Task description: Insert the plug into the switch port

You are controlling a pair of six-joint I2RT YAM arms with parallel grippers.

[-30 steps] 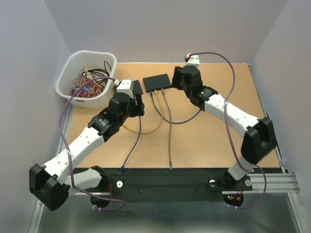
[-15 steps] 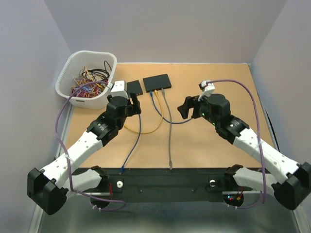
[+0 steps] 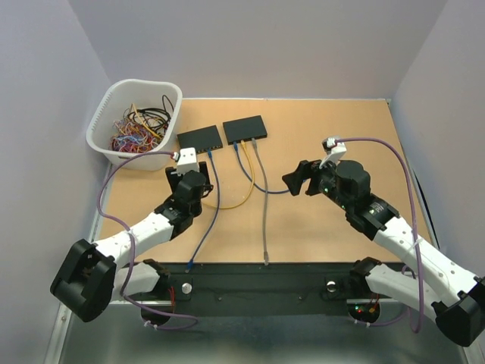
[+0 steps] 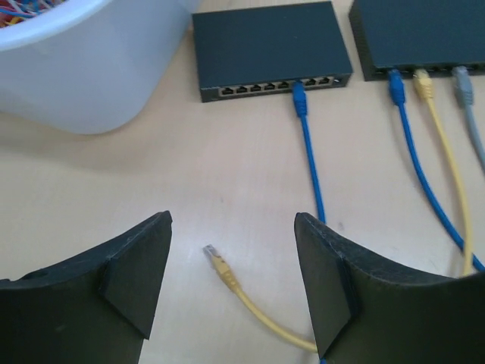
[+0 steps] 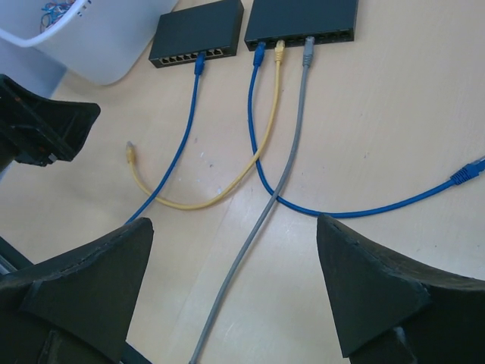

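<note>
1. While both arms reach over the tan board table (image 3: pixel 326 129), the top view has the left gripper (image 3: pixel 194 179) just short of the left-hand flat black network switch (image 3: pixel 200 137). The right gripper (image 3: pixel 297 179) sits well off to the right, and neither carries anything. A thin yellow network cable (image 3: pixel 227 205) loops from the second black switch (image 3: pixel 245 129) toward the left arm, which hides its free end.
2. From the left wrist, the jaws stand wide and empty. The small clear-tipped yellow plug (image 4: pixel 216 259) lies flat on the table, framed between the fingers. It is well short of the switch's row of ports (image 4: pixel 258 87), where a blue cable (image 4: pixel 307 152) fills one port.
3. From the right wrist, the fingers are spread wide with nothing between them, and the yellow plug lies far left, near the left gripper. It looks light and hard, probably with a brittle latch tab, on a limp cable likely to drag and twist it. It is best taken across the sides of its body, just behind the nose, leaving the front free to enter a port.
</note>
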